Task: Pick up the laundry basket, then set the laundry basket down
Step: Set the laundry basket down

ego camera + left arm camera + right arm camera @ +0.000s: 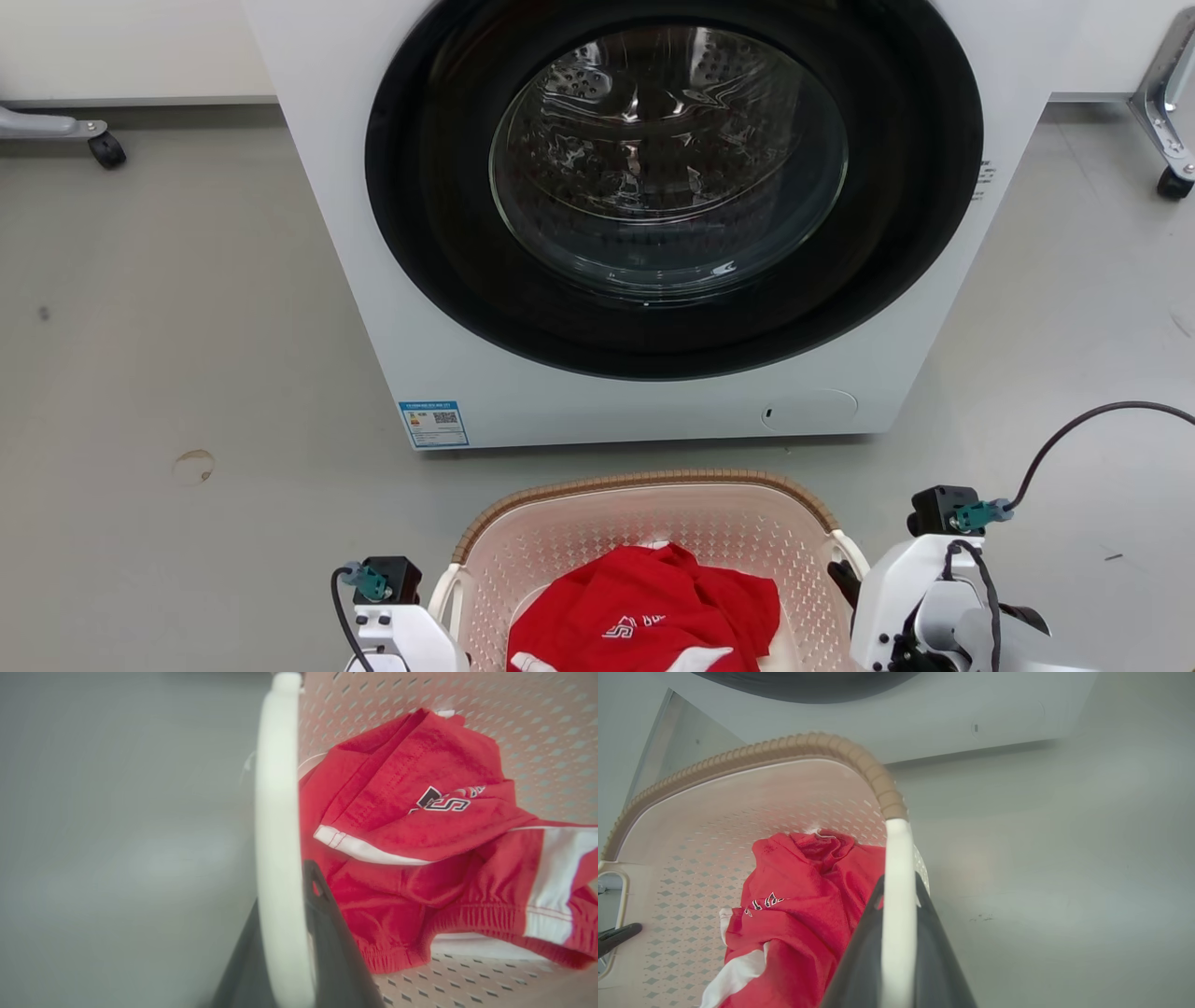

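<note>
The laundry basket (644, 482) sits at 6 o'clock in the head view, just before the white washer (597, 411), which stands at 12 o'clock with its round glass door shut. The basket's brown woven-look rim faces the washer, and a red garment (644, 611) with white trim and a printed logo lies crumpled inside it on the perforated bottom.

The left end effector (282, 886) is closed around the basket's left white handle (278, 802), one dark finger on each side of the bar, at the basket's 9 o'clock. The right end effector (899, 882) is clamped the same way on the right white handle (899, 854), at the basket's 3 o'clock. In the right wrist view, a dark finger of the left end effector shows at 9 o'clock, by the far handle's opening.

Grey floor (187, 308) surrounds the basket; whether the basket rests on it or hangs just above it cannot be told. A blue-edged label (433, 424) sits at 7 o'clock on the washer's front.
</note>
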{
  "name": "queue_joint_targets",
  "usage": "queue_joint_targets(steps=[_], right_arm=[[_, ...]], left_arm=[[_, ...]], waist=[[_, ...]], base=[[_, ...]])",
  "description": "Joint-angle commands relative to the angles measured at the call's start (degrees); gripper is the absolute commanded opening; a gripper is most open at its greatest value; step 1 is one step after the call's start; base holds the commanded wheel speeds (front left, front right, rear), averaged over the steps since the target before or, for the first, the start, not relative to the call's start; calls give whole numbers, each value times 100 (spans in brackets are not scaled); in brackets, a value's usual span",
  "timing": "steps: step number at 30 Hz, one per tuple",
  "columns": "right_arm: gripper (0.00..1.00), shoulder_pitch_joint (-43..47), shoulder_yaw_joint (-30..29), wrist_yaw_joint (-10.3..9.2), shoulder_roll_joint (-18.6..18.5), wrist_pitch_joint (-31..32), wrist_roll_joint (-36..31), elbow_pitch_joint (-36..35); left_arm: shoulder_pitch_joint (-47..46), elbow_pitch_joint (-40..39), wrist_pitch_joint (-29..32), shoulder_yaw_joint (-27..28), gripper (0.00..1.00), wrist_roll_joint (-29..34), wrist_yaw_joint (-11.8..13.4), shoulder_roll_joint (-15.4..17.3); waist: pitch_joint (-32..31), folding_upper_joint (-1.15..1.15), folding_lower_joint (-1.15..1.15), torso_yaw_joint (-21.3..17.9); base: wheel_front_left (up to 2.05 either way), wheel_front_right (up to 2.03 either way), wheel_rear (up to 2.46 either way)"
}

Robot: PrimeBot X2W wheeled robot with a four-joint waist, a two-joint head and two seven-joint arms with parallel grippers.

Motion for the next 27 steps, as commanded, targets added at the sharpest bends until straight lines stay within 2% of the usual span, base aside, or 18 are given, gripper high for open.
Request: queue_joint_targets(steps=[1, 17, 27], right_arm=[[0, -274, -39, -124, -730, -219, 59, 378], [0, -355, 14, -124, -730, -257, 78, 438], [0, -533, 29, -124, -730, -379, 52, 473]], left_arm=[[-146, 223, -37, 142, 0, -10, 94, 814], [-198, 211, -114, 84, 0, -124, 94, 796], [-388, 193, -273, 30, 0, -147, 94, 775]], waist=[[27, 0, 0, 8], [150, 0, 0, -4], [478, 0, 0, -28]], base=[[0, 0, 0], [0, 0, 0], [0, 0, 0]])
